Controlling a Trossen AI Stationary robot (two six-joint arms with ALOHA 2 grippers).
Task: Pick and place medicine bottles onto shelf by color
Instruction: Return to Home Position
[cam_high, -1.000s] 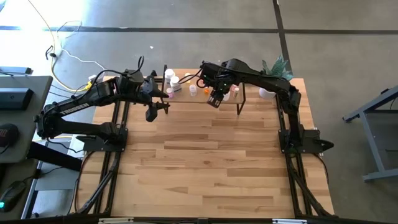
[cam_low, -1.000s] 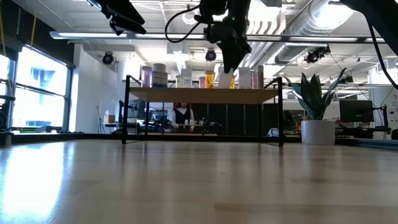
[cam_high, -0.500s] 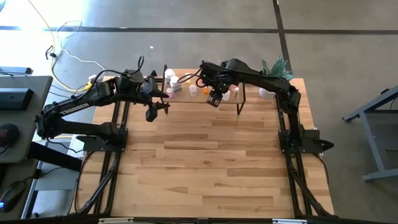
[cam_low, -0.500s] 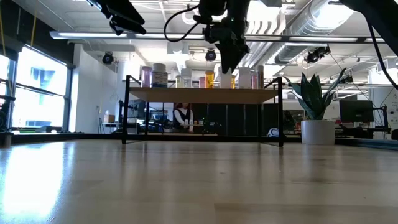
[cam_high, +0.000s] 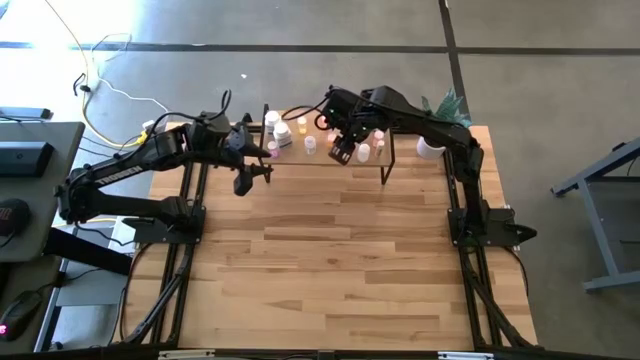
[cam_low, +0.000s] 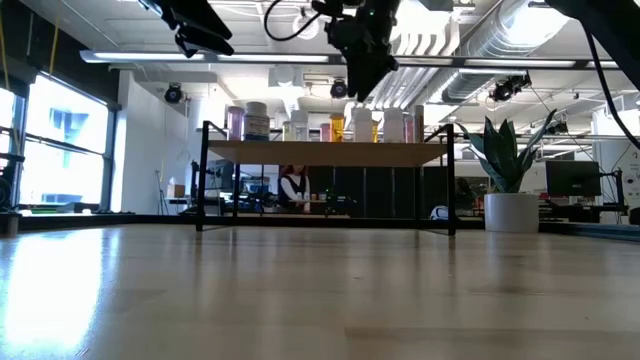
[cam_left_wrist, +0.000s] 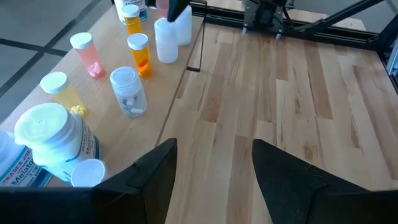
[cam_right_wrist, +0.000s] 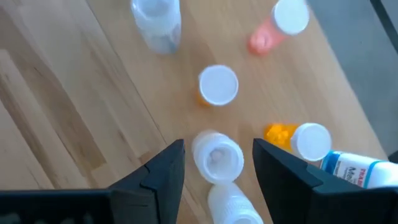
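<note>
My right arm (cam_high: 420, 125) reaches in along the far side of the counter (cam_high: 330, 260), so my right jaws hang above the shelf (cam_low: 325, 153), about over its middle and clear of everything on it. Those jaws are about half open and hold nothing. Looking down between them, I see a white-capped bottle (cam_right_wrist: 217, 155) standing on the shelf directly below. An orange bottle (cam_right_wrist: 217, 86) is near it, and a clear bottle (cam_right_wrist: 155, 18) and a pink bottle (cam_right_wrist: 280, 25) stand farther off on the same board.

My left arm (cam_high: 140, 165) waits at the shelf's left end, raised higher than the board. My left jaws are also about half open and empty, pointing along the shelf. Nearest that end stands a big white bottle (cam_left_wrist: 53, 140) with a blue label. A yellow bottle (cam_left_wrist: 62, 93) is just beside it, and 2 plain white bottles (cam_left_wrist: 166, 40) stand toward the shelf's right end.

From counter height, the medicine bottles (cam_low: 362, 123) stand upright in a row along the top of the shelf. They overlap there, so I cannot count them with any certainty. The shelf itself sits at the far side of the counter on thin black legs.

A plant pot (cam_low: 510, 212) stands on the counter just right of the shelf. Through the gap under the board, what looks like a person (cam_low: 292, 185) shows in the room behind.
</note>
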